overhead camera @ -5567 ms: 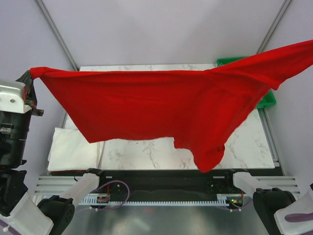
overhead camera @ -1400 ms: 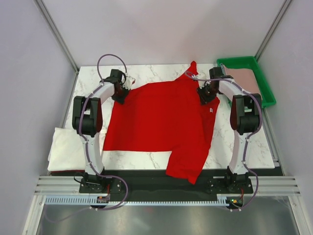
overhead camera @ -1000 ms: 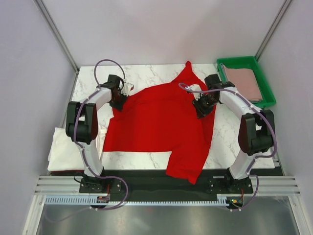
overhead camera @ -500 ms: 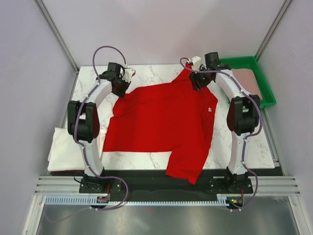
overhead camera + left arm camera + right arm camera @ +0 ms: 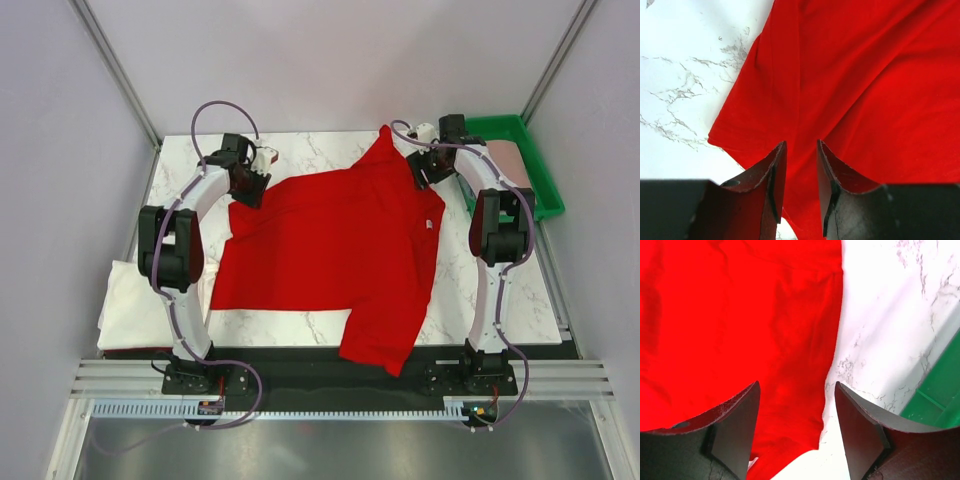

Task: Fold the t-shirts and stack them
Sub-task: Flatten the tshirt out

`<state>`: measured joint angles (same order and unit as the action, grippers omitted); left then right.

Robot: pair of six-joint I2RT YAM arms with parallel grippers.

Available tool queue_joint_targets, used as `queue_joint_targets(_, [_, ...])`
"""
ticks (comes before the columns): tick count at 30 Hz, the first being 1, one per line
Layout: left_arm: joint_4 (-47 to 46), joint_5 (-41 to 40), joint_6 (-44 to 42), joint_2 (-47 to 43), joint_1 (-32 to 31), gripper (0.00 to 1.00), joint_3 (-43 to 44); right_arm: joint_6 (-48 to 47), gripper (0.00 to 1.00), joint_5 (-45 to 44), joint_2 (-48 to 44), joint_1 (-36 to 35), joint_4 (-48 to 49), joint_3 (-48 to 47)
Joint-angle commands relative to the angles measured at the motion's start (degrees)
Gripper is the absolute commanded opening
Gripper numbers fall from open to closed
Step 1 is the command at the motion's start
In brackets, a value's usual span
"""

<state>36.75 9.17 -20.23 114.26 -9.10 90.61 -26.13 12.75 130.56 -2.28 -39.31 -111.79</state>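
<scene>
The red t-shirt lies spread on the marble table, its near hem hanging over the front edge. Its small white label shows near the right side. My left gripper sits at the shirt's far left corner. In the left wrist view it is open, with red cloth lying loose under the gap. My right gripper hovers at the far right corner, open wide over the cloth's edge. A folded white t-shirt lies at the near left. The pink t-shirt rests in the tray.
The green tray stands at the table's far right corner, close beside my right arm; its corner shows in the right wrist view. Grey walls and metal posts close in the table's left, right and far sides.
Both grippers have opened and let go of the red shirt's far corners. The right gripper moved inward and down toward the table, and the shirt now lies flatter on the table.
</scene>
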Motion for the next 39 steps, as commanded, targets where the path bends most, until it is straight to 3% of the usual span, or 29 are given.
queue_joint_targets(1, [0.2, -1.3, 0.2, -1.8, -0.2, 0.38, 0.3, 0.8, 0.70, 0.5, 1.2, -0.2, 1.4, 1.0])
queue_joint_targets(11, [1.8, -5.0, -6.6, 0.6, -0.4, 0.38, -1.8, 1.2, 0.70, 1.9, 1.5, -0.2, 1.6, 1.4])
queue_joint_targets(25, [2.4, -7.8, -7.3, 6.0, -0.9, 0.37, -1.0, 1.0, 0.70, 1.7, 1.1, -0.2, 1.5, 1.3])
queue_joint_targets(39, [2.1, -8.6, -6.8, 4.7, -0.9, 0.29, 0.8, 1.0, 0.70, 2.3, 1.0, -0.2, 1.6, 1.9])
